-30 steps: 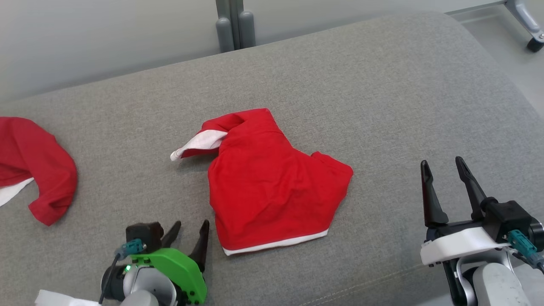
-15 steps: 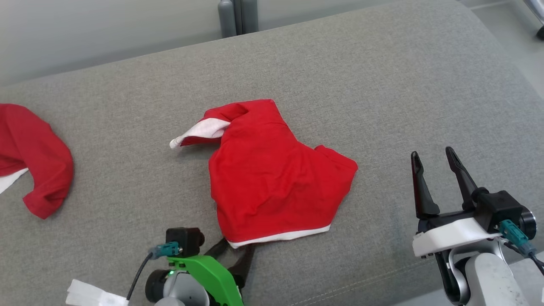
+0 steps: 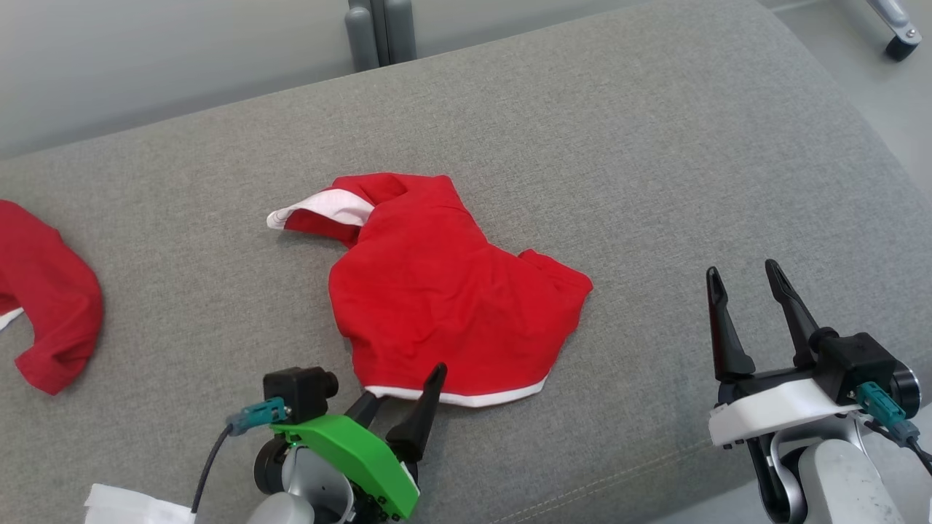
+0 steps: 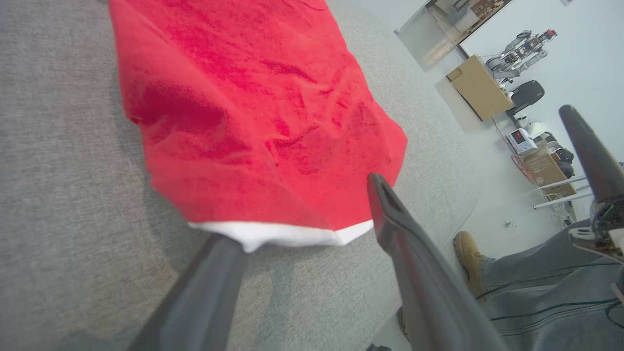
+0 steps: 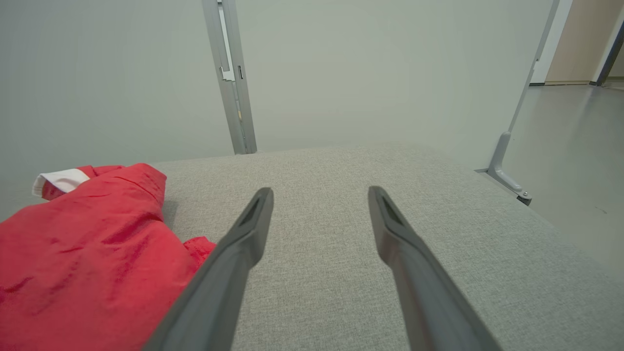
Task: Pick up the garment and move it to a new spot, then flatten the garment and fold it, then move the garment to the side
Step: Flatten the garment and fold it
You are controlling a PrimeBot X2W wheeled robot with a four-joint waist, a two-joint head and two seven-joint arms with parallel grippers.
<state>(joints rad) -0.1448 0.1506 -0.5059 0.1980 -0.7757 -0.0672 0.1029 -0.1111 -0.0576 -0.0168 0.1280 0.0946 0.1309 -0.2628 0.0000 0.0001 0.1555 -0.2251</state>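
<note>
A crumpled red garment (image 3: 444, 291) with white trim lies in the middle of a grey cushion (image 3: 655, 145). My left gripper (image 3: 400, 386), with its green housing, is open at the garment's near white hem. In the left wrist view the gripper (image 4: 302, 214) straddles that hem (image 4: 282, 234): one fingertip (image 4: 224, 243) sits at the hem's lower edge, the other (image 4: 378, 185) stands over the red cloth. My right gripper (image 3: 743, 269) stands open and empty over bare cushion, well to the right of the garment. The right wrist view shows the gripper (image 5: 319, 192) with the garment (image 5: 87, 243) off to its left.
Another red cloth (image 3: 51, 291) lies at the cushion's left edge. A grey post (image 3: 378, 29) stands behind the cushion and a caster (image 3: 899, 47) at the top right. A person's boot (image 4: 470, 253) and trouser leg (image 4: 536, 282) are beside the cushion's front edge.
My left gripper has moved right and forward from beside the garment to its white hem, staying open. The head camera has shifted a little. The right gripper has stayed open in place.
</note>
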